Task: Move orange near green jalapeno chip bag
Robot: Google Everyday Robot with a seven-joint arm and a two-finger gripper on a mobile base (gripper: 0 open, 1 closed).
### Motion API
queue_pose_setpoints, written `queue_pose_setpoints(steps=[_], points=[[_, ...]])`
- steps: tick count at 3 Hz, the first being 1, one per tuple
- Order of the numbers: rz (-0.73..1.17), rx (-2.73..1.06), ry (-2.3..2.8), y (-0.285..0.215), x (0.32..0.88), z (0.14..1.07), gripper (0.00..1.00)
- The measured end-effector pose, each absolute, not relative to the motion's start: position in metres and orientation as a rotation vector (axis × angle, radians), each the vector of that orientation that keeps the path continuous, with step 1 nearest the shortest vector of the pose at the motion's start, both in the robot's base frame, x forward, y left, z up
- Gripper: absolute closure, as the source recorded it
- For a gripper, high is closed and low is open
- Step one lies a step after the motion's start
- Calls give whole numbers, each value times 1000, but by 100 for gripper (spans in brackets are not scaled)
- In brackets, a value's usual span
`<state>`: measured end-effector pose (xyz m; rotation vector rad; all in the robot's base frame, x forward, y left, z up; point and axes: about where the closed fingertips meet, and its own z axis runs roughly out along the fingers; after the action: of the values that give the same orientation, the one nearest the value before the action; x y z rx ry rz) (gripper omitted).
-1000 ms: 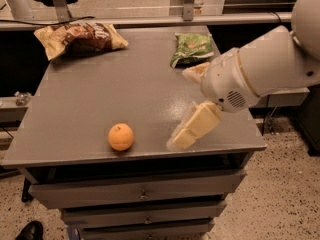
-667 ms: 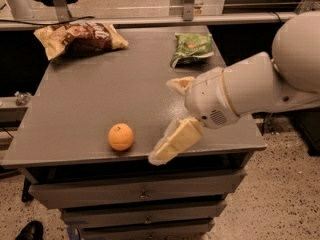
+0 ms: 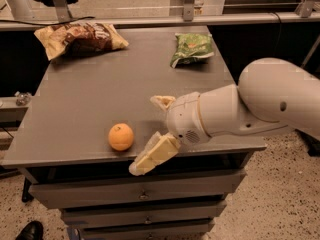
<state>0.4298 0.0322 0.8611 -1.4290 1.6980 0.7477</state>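
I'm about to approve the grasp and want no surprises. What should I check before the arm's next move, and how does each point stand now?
1. Small round orange fruit lies free on the grey table, near the front edge: ok.
2. Hand is low beside the orange, on the picture's right, not touching it: ok.
3. Hand is open and holds nothing: ok.
4. Orange sits between the fingers: not ok, it lies outside them.
5. Glossy light-green chip bag is in view at the table's far right, with bare surface in front of it: ok.
6. Lower finger clears the table's front edge: cannot tell.
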Motion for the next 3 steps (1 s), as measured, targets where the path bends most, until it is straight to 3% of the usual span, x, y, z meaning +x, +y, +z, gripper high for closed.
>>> queue_pose_setpoints(steps=[3], points=[[828, -1306, 1727, 58, 441, 834, 0]])
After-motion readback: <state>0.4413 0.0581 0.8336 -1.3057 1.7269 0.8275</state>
